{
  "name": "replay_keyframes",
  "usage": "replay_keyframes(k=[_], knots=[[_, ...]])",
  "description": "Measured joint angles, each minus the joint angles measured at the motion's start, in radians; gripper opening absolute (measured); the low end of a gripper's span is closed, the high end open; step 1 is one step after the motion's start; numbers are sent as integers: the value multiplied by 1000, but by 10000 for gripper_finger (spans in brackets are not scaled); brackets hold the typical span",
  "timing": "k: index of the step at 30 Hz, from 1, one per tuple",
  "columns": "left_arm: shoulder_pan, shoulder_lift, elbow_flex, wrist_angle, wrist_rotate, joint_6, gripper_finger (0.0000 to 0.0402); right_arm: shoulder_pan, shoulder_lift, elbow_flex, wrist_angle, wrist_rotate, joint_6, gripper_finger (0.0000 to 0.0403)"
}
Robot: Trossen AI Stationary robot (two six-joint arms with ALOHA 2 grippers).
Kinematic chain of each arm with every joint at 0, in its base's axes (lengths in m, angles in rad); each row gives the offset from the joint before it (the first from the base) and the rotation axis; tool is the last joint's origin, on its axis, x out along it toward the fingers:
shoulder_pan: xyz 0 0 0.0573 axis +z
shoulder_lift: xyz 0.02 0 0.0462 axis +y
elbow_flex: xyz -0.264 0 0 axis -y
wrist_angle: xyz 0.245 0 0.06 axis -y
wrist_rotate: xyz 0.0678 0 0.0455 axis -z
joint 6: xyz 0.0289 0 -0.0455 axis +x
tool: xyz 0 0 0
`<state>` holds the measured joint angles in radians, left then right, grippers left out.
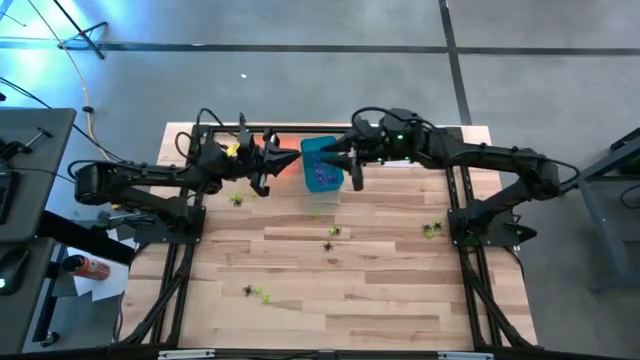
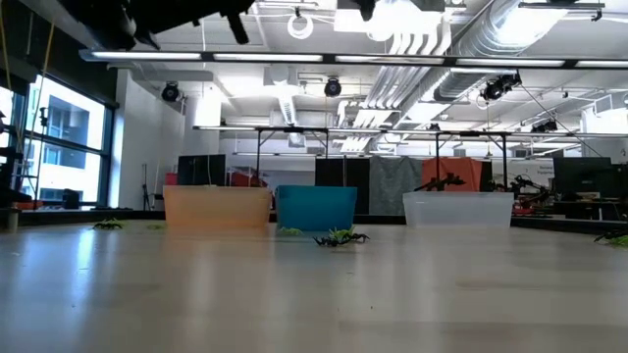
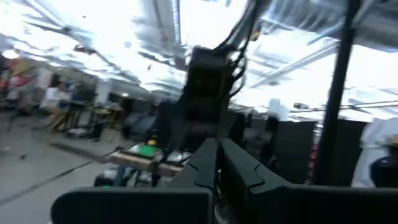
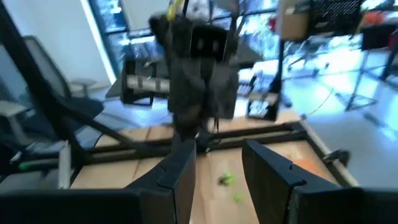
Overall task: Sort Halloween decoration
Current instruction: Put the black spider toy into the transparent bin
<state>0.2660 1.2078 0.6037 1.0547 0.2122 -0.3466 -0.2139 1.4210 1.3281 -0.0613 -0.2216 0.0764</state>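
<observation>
Dark fingers of the left gripper (image 1: 281, 160) are pressed shut on nothing at upper centre, facing the right gripper (image 1: 331, 157), half open and empty over the teal bin (image 1: 322, 165). Spiders lie scattered mid-table.

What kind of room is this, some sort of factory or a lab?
Most likely a robotics lab or workshop. Bare ducts and pipes run across the ceiling, more robot arms stand on benches in the background, and the floor is plain concrete around the wooden work table.
</observation>
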Motion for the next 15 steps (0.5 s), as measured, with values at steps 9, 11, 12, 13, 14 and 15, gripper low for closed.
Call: replay_keyframes(k=[9, 11, 12, 13, 14, 15], knots=[[10, 59, 80, 2, 130, -45, 0, 0, 40, -1, 137, -134, 21, 126], [9, 74, 94, 4, 131, -45, 0, 0, 40, -1, 138, -131, 24, 126], [9, 82, 100, 6, 131, -45, 0, 0, 40, -1, 137, -131, 32, 126], [10, 88, 107, 5, 131, -45, 0, 0, 40, -1, 135, -131, 40, 126], [10, 95, 115, 3, 131, -45, 0, 0, 41, -1, 128, -131, 44, 126], [10, 101, 124, 3, 132, -45, 0, 0, 46, -1, 123, -131, 43, 126]])
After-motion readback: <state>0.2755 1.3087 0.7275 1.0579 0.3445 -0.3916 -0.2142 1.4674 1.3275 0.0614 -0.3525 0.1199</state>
